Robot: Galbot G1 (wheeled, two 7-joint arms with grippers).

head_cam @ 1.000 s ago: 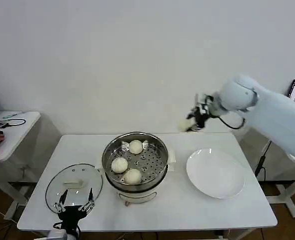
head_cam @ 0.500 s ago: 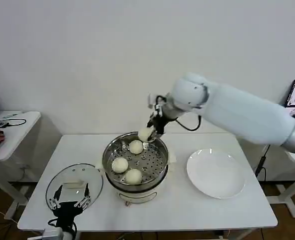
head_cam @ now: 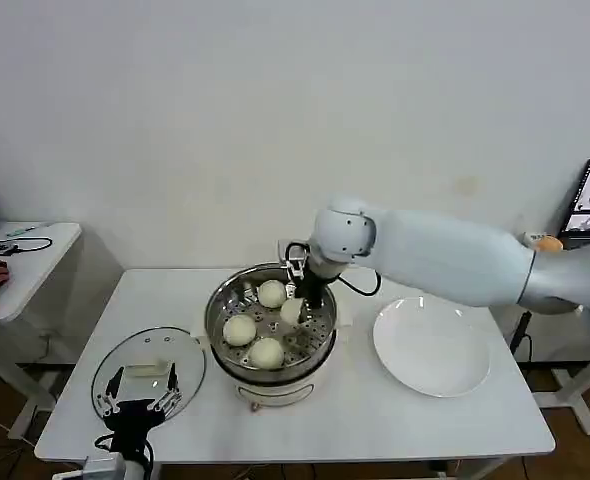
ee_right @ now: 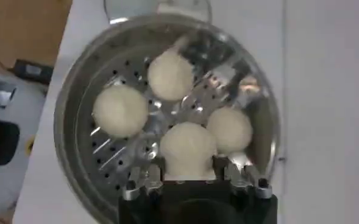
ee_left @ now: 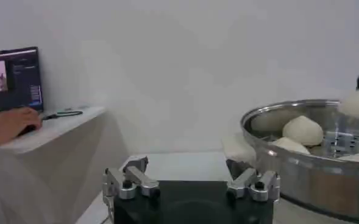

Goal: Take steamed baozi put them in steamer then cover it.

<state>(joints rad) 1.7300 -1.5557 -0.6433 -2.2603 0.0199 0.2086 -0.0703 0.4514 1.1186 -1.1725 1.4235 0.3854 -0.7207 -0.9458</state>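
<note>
The table [head_cam: 375,420] carries the steamer [head_cam: 225,335] directly under the right claw [head_cam: 293,311], which reaches inside, pinching a fourth bun [ee_right: 187,146] above the holed tray. Three buns [head_cam: 240,329] sit beside it. The lid [head_cam: 125,375] (glass) lies under the spread left claw [head_cam: 137,408].

Three off-white baozi [head_cam: 252,325] rest on the perforated tray of the shiny steel steamer [head_cam: 218,340], a fourth baozi [head_cam: 292,311] held just above it, the glass cover [head_cam: 180,361] lying flat alongside on the left.
</note>
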